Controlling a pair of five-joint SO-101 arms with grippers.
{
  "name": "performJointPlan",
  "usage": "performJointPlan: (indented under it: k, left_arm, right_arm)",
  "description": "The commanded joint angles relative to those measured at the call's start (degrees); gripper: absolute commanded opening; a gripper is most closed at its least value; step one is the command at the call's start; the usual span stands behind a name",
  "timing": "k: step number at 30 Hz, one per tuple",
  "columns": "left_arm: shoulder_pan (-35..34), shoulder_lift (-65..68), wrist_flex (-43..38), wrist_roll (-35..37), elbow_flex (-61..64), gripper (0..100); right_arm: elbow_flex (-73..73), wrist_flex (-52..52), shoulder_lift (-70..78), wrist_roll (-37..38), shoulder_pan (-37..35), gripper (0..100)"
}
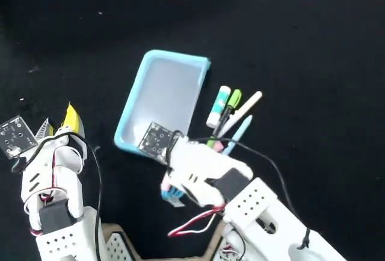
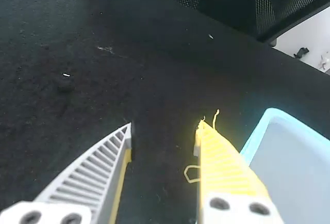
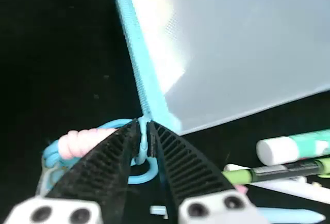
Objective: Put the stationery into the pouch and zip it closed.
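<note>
The pouch [image 1: 165, 95], light blue at the edge and pale on its face, was seen lying flat near the middle of the black table [image 1: 313, 44]. Its long axis was set from near left to far right, slightly tilted. Its near corner was hidden in the high view by the right arm [image 1: 258, 207]. At that corner the right gripper [image 3: 144, 126] was pinched narrowly on the blue zip pull [image 3: 144, 140], and a pink charm [image 3: 77, 140] was seen just beside it.

Outside the pouch, along its right long side, the stationery was laid close together: a glue stick [image 1: 218, 106], a green pen [image 1: 233, 100], a white pen [image 1: 246, 107] and a blue pen [image 1: 239, 132]. All were pointed roughly along the pouch's own axis, and their near ends were close to the right arm.

The left gripper [image 2: 164, 127] was held part open, with nothing between its fingers, over bare table to the left of the pouch. The pouch's edge was seen just beside its yellow finger [image 2: 221, 167].
</note>
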Motion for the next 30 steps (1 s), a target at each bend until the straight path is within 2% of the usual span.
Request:
performJointPlan:
  k: [1,5,10,13,18,23,28,30]
  left_arm:
    - [-0.48,-0.44,-1.32,0.7,-1.27,20]
    - [-0.48,-0.44,-1.32,0.7,-1.36,20]
    - [-0.48,-0.44,-1.32,0.7,-1.36,20]
    - [-0.48,-0.44,-1.32,0.7,-1.36,20]
    - [-0.48,-0.44,-1.32,0.7,-1.36,20]
    - [-0.48,-0.44,-1.32,0.7,-1.36,20]
    - [-0.48,-0.44,-1.32,0.7,-1.36,20]
    - [-0.48,-0.44,-1.32,0.7,-1.36,20]
  right_arm:
    - [-0.31,0.88,0.66,-2.64,-3.08,2.7]
    - [0.4,1.14,0.66,-3.96,-1.93,11.3]
    - [-2.95,1.41,0.75,-19.96,0.09,15.3]
    - [-5.67,3.87,0.75,-24.88,0.09,17.5]
    - [-11.74,14.15,0.75,-24.7,1.93,17.7]
    - [-10.86,15.56,0.75,-24.7,3.6,17.7]
    - [-9.27,15.82,0.75,-24.53,-0.88,17.7]
    - [-7.87,15.65,0.75,-20.84,-2.55,17.7]
